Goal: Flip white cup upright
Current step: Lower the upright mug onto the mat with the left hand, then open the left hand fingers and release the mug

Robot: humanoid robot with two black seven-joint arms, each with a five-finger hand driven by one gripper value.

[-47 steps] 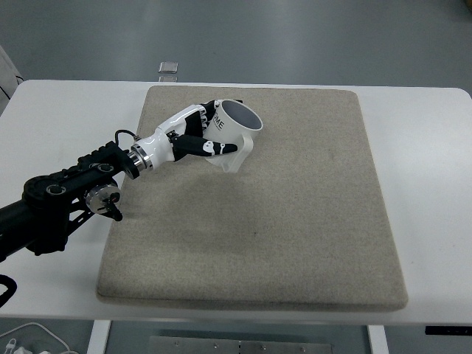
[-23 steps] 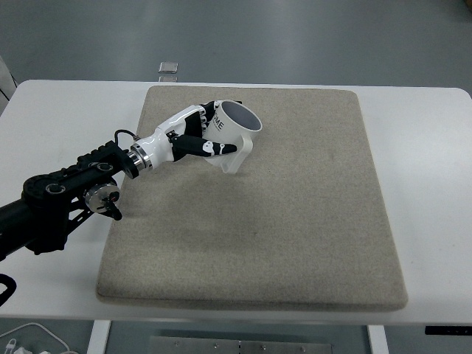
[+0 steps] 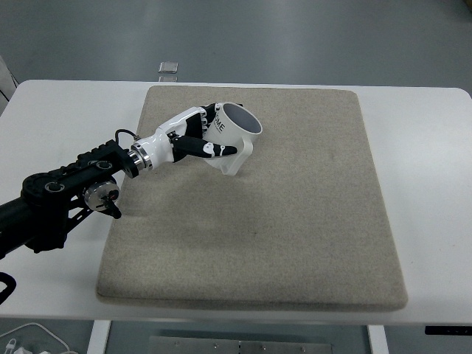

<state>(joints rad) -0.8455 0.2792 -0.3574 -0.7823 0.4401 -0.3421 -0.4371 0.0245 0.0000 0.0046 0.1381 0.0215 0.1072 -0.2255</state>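
A white cup with dark lettering on its side is held tilted over the beige mat, near the mat's far left part. Its dark open mouth faces up and slightly right, and its handle points toward the near side. My left hand comes in from the left and is wrapped around the cup's left side, fingers curled on the body and the thumb along the handle side. The right arm does not show.
The mat lies on a white table. A small grey square object rests on the table's far edge beyond the mat. A white cable shows at the lower left corner.
The hand and cup have shifted very slightly toward the near side; the grasp is the same.
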